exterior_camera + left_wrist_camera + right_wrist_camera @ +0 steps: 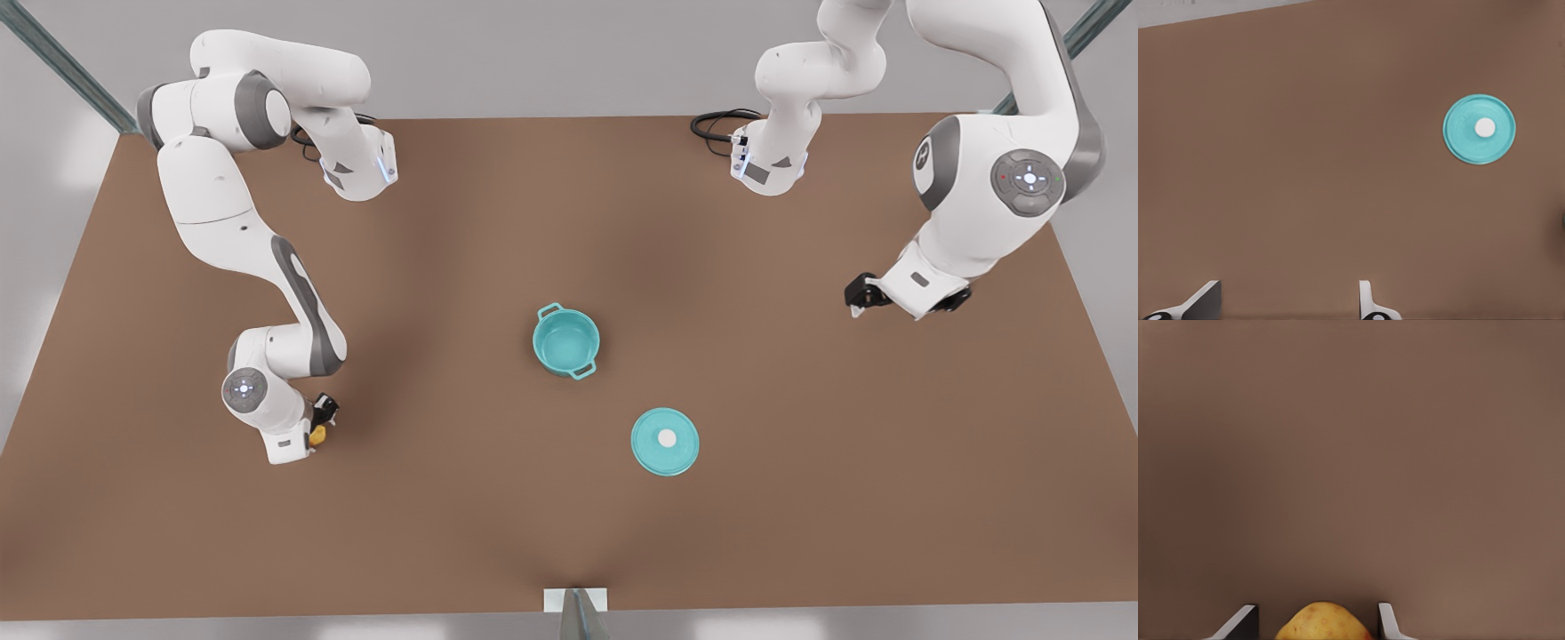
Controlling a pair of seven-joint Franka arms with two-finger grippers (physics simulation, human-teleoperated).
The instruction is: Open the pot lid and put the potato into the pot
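The teal pot [537,340] stands uncovered near the table's middle, and its teal inside holds nothing. The pot lid [665,442], a flat teal disc with a white knob, lies on the table nearer the front edge; it also appears as the lid [1479,128] in the left wrist view. My right gripper [322,425] is low at the front view's left. Its fingers are shut on the yellow potato [317,435], whose top [1321,623] pokes up between the right gripper's [1318,610] fingers. My left gripper [858,300] hangs at the front view's right, away from the lid. The left gripper [1288,287] is open and holds nothing.
The brown table [444,533] runs wide around the pot and lid. Both arm bases stand at the far edge, with black cables [716,124] beside them. A small white bracket [576,601] sits at the middle of the front edge.
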